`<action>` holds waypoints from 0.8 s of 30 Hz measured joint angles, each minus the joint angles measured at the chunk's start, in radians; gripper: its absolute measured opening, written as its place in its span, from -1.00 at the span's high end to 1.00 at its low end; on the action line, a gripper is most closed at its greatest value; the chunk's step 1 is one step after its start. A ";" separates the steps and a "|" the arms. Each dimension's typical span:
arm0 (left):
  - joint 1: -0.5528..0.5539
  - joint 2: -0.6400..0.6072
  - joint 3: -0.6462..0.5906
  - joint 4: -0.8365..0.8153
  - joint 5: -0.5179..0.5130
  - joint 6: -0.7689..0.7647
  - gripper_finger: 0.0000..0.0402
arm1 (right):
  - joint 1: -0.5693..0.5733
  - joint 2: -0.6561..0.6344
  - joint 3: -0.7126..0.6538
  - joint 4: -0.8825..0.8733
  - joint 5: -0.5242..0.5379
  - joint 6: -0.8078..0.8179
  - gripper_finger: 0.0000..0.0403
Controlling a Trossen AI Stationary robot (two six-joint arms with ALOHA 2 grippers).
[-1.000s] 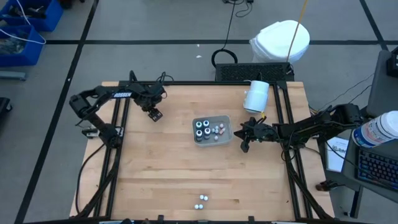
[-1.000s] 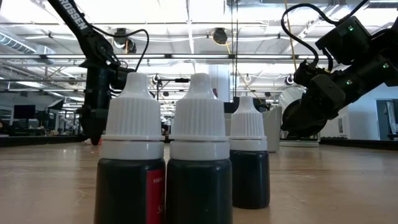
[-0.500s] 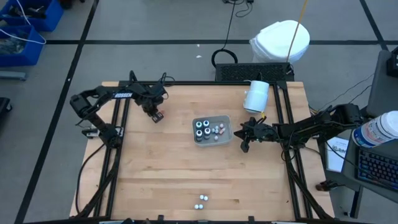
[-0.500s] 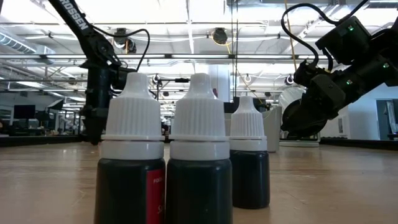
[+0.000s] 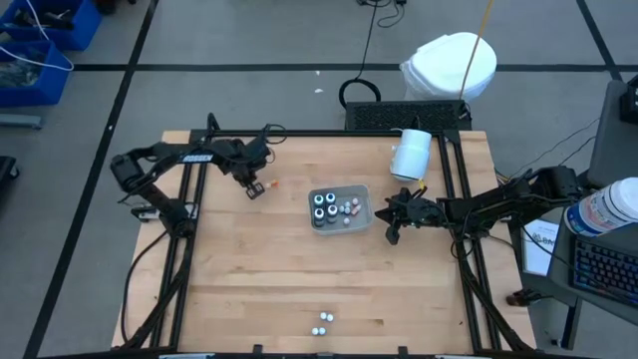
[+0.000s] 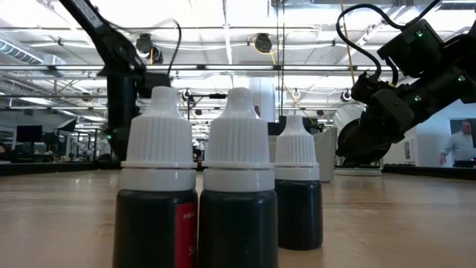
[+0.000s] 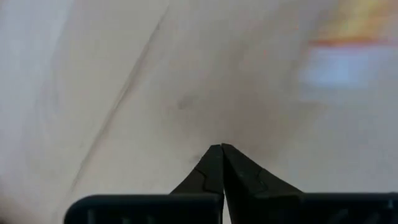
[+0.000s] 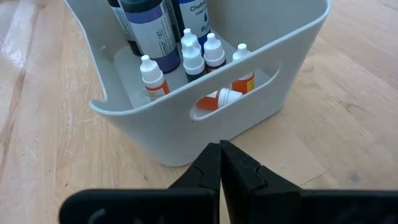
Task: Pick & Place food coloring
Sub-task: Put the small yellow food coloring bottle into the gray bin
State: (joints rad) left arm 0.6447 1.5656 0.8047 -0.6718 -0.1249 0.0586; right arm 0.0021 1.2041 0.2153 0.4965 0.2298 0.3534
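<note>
Sitting mostly in the grey tray at table centre, food coloring is waiting; four bottles are standing at 6 o'clock. Left gripper, at 10 o'clock, is now pressing together on nothing after being spread, with an orange speck lying beside it, so this is likely a missed grab. Right gripper, pressed together, is idling at the tray's 3 o'clock.

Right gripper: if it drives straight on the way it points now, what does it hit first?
Probably the grey bin's near wall, at its handle slot. The shut right gripper points right at it in the wrist view, the bottles behind that wall. Gap unclear.
</note>
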 joint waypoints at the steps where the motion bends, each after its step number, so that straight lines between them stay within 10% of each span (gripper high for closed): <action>1: -0.019 -0.027 0.001 0.003 0.010 0.003 0.98 | 0.000 0.000 0.000 0.000 0.000 0.000 1.00; 10: -0.142 -0.191 0.003 0.134 0.052 -0.091 0.64 | 0.000 0.000 0.000 0.014 0.000 0.000 1.00; 24: -0.229 -0.073 0.013 0.316 0.125 -0.114 0.24 | 0.000 0.000 0.000 0.039 0.000 -0.003 1.00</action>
State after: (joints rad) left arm 0.4152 1.4925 0.8182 -0.3561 0.0000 -0.0551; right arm 0.0020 1.2041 0.2152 0.5356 0.2298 0.3504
